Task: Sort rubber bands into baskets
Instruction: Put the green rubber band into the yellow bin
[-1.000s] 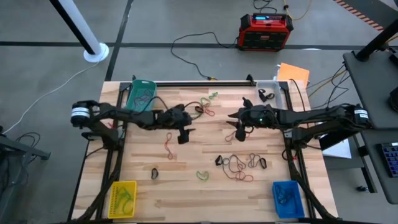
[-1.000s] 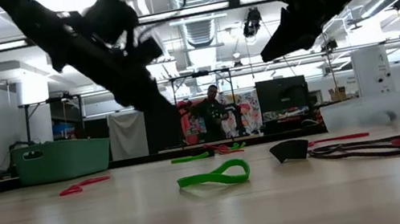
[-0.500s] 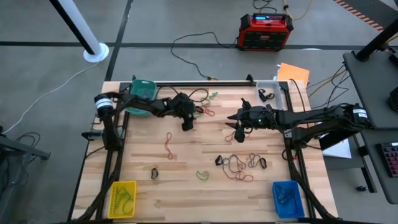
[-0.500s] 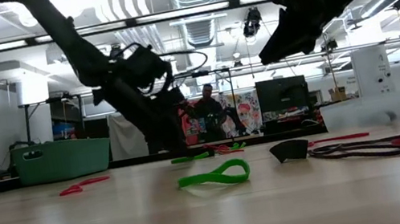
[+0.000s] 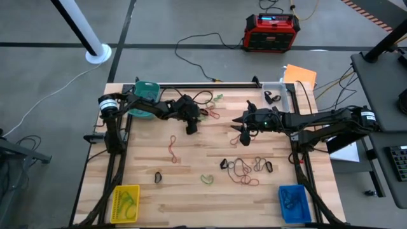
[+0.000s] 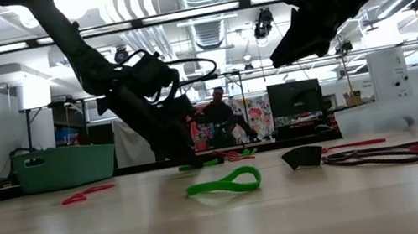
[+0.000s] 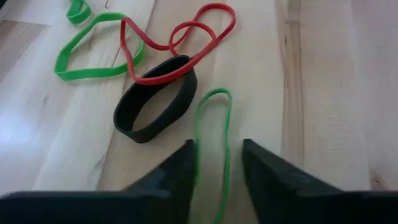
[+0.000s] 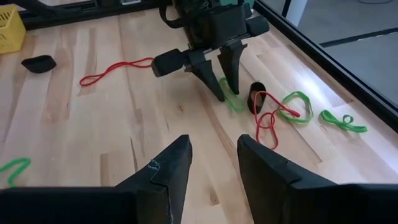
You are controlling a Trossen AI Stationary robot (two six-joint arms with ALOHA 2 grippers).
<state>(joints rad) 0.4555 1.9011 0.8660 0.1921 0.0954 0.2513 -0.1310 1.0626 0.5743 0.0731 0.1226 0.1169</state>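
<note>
Reading for labels turns up nothing legible — the red-and-black box on the floor beyond the table shows no readable writing. The left gripper is down at the tabletop near the far edge, its fingers set narrowly on either side of a thin green rubber band that runs between them; whether they actually pinch it cannot be told. Just beyond the tips lie a black band, a red band draped over it, and another green band. The teal basket sits at the far left corner, beside that arm. The right gripper hangs above the board mid-table, fingers partly apart and holding nothing — a tangle of bands lies nearer the front.
</note>
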